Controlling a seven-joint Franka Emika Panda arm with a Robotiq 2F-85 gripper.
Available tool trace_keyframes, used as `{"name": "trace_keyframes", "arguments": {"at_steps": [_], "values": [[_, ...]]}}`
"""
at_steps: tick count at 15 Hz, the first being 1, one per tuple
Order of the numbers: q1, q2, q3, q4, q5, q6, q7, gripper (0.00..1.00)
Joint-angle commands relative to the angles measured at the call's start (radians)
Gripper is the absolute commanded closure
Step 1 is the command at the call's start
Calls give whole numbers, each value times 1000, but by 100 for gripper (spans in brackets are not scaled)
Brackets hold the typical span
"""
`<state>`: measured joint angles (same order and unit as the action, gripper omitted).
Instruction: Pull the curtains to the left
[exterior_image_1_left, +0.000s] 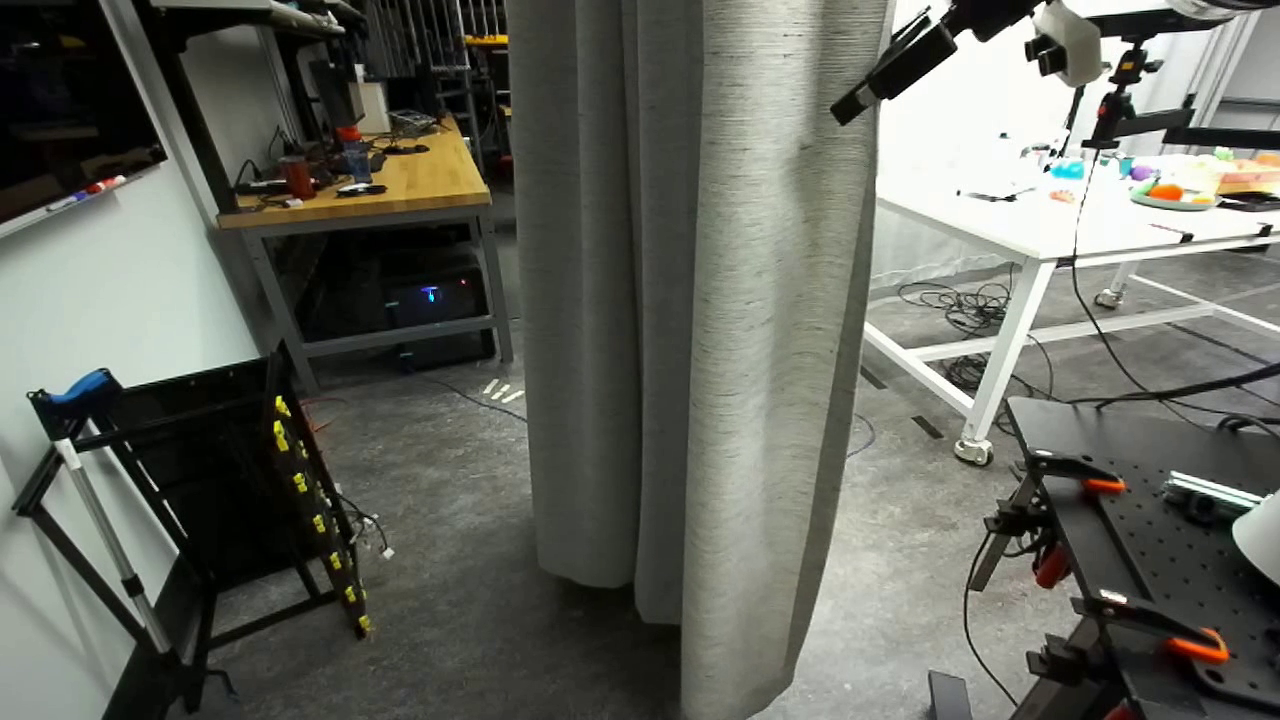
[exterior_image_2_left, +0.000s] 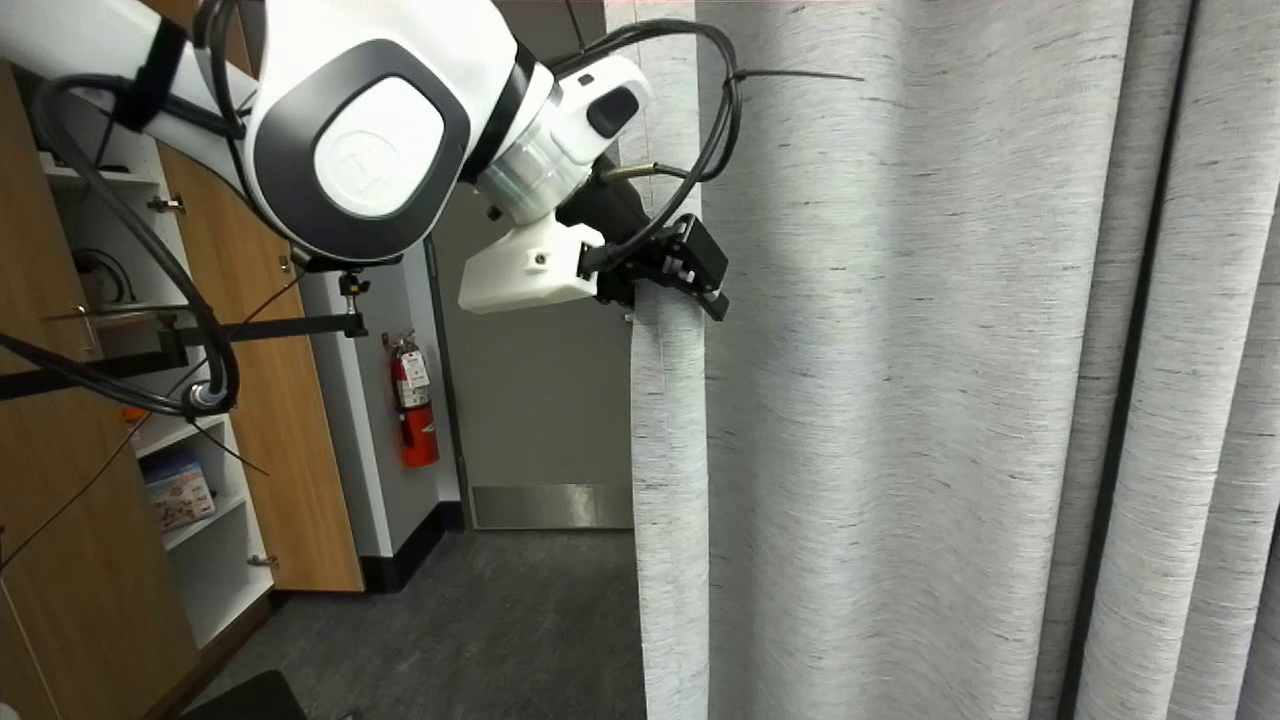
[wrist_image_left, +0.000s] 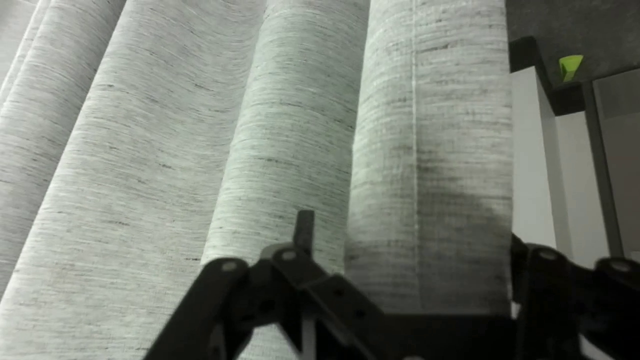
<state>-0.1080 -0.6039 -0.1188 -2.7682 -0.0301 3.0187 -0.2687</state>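
In an exterior view: find tall grey-beige curtains hanging between wood-topped counter and white counter. In an exterior view: note stitched hem in front of grey door. In wrist view: see hand spread either side of hem, not pinching; can't tell contact. Expect soft, limp, low-slip weave, probably heavy overall, hardly fragile. Pinch at doubled hem.

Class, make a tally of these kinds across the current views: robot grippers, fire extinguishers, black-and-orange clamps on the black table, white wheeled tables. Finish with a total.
Robot gripper: 1
Fire extinguisher: 1
Black-and-orange clamps: 2
White wheeled table: 1
Total: 5
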Motion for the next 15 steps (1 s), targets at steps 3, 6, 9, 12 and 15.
{"name": "trace_keyframes", "arguments": {"at_steps": [3,6,9,12,15], "values": [[-57,25,62,2,-57,8,67,67],[-25,1,42,2,-61,-44,40,89],[119,-40,-47,4,-35,-201,-65,100],[243,-83,-79,21,3,-322,-136,100],[355,-148,-86,2,42,-422,-194,100]]}}
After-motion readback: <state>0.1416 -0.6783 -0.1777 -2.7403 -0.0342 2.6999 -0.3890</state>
